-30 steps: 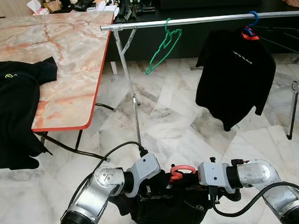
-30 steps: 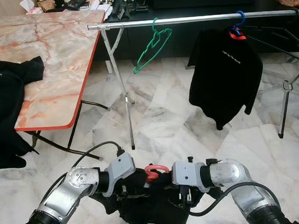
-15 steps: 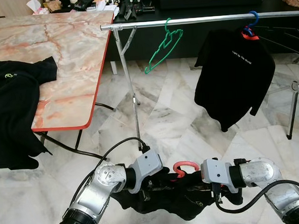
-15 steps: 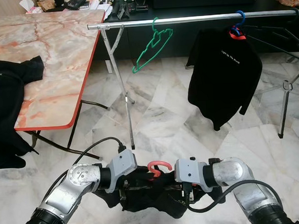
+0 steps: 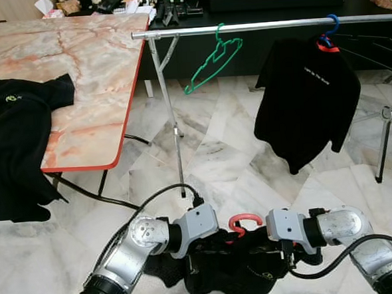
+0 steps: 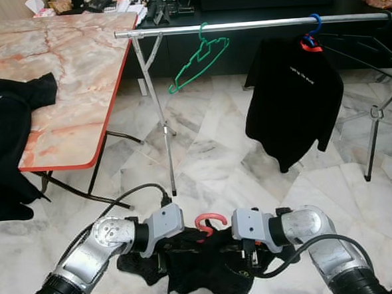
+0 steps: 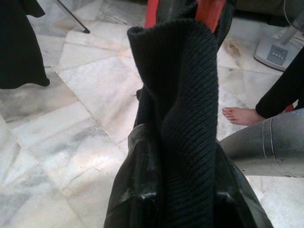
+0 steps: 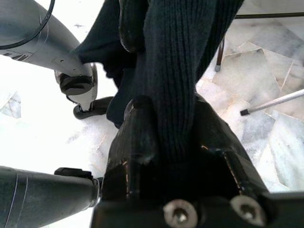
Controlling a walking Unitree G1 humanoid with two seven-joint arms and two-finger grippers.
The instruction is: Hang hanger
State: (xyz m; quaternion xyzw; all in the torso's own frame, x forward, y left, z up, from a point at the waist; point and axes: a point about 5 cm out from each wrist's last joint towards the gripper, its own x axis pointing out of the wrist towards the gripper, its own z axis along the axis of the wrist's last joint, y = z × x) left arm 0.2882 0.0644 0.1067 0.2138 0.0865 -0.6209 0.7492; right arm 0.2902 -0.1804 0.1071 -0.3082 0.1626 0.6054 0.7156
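Nearest the robot, a black knitted garment [image 5: 233, 271] hangs between the two arms low in the head views, its lower edge just above the bottom of the frame. A red hanger [image 5: 243, 222] sits inside it; just its hook rises above the collar, the rest buried in cloth. The left claw [image 7: 178, 156] is clamped on a fold of the ribbed knit, black fingers [image 7: 130, 190] pressed against either side, with red hanger arms showing beyond. The right claw [image 8: 173, 142] likewise pinches a thick ridge of the same knit, so its fingertips are mostly swallowed by fabric. A person's bare foot [image 7: 240, 115] rests on the marble floor [image 5: 216, 152] beside the right arm.

Farther off stands a clothes rail [image 5: 262, 26] on thin metal legs, well apart from the held hanger. An empty green hanger [image 5: 214, 60] dangles tilted on it, and a black sweater [image 5: 306, 103] hangs from a blue hook [image 5: 331, 23]. To the left, a marble-topped desk [image 5: 78, 74] carries another black garment [image 5: 13, 151] spilling over its edge; clutter at the far end is too small to identify.
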